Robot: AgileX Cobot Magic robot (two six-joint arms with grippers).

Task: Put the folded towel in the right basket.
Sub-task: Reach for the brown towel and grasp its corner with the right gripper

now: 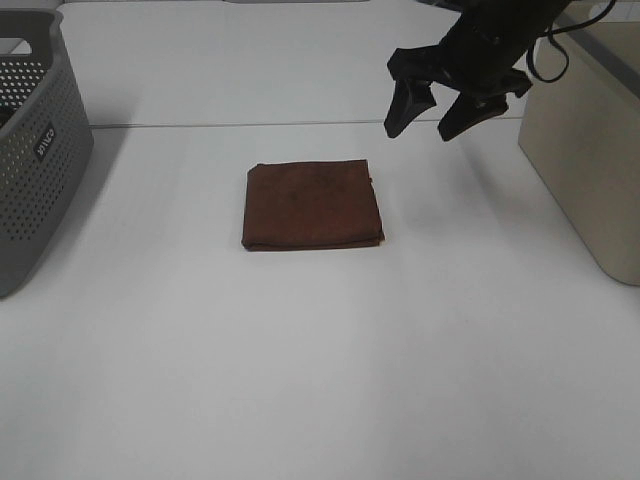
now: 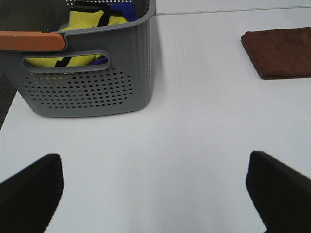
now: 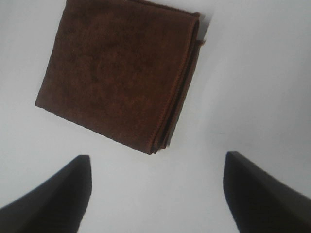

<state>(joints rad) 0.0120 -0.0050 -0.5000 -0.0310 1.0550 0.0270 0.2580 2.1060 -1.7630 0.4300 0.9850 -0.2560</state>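
The folded brown towel (image 1: 313,206) lies flat on the white table, in the middle. It also shows in the right wrist view (image 3: 121,73) and at the edge of the left wrist view (image 2: 279,52). My right gripper (image 1: 427,125) is open and empty, in the air above the table, up and to the right of the towel. The beige right basket (image 1: 590,140) stands at the right edge. My left gripper (image 2: 155,194) is open and empty over bare table near the grey basket; it is out of the exterior view.
A grey perforated basket (image 1: 35,150) stands at the left edge; in the left wrist view (image 2: 92,82) it holds yellow and blue cloth. The white table (image 1: 320,380) extends in front of the towel.
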